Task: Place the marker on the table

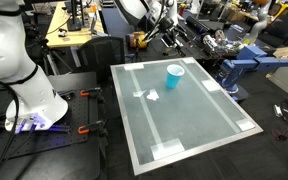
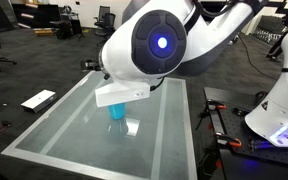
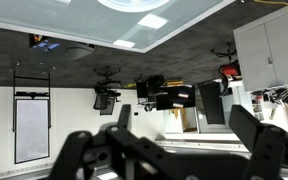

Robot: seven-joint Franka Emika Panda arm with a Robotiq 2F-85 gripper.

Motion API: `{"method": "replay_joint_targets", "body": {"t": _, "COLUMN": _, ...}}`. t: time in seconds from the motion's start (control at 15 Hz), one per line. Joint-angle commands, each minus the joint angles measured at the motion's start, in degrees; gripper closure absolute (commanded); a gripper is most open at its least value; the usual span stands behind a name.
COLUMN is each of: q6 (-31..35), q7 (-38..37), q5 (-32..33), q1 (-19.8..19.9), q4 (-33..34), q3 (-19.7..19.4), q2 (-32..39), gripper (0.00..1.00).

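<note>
The marker does not show in any view. The table (image 1: 199,125) is a pale grey-green square top with white tape patches; it also shows in an exterior view (image 2: 64,135). A light-blue cup (image 1: 174,75) stands upright near its far edge, and is partly hidden behind the arm in an exterior view (image 2: 117,111). In the wrist view my gripper (image 3: 182,112) is open and empty. It points level across the room, with the floor and far walls behind it. The arm (image 1: 134,8) is raised high over the table.
A small white reflection (image 1: 152,96) lies on the table beside the cup. The robot base (image 1: 24,70) stands next to the table. A yellowish workbench (image 1: 69,35) and cluttered equipment (image 1: 214,45) stand behind the table. The arm's big joint (image 2: 159,45) blocks much of an exterior view.
</note>
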State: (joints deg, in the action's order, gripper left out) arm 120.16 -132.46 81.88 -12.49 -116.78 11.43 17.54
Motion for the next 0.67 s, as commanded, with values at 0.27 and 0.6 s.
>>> {"method": "replay_joint_targets", "body": {"t": 0.27, "q6": 5.2, "q7": 6.9, "q5": -5.2, "q1": 1.2, "q4": -4.7, "q3": 0.1, "q2": -3.4, "gripper": 0.0}}
{"method": "replay_joint_targets", "body": {"t": 0.6, "q6": 10.3, "q7": 6.0, "q5": -4.1, "q1": 1.2, "q4": -4.0, "q3": -0.9, "q2": -1.4, "gripper": 0.0}}
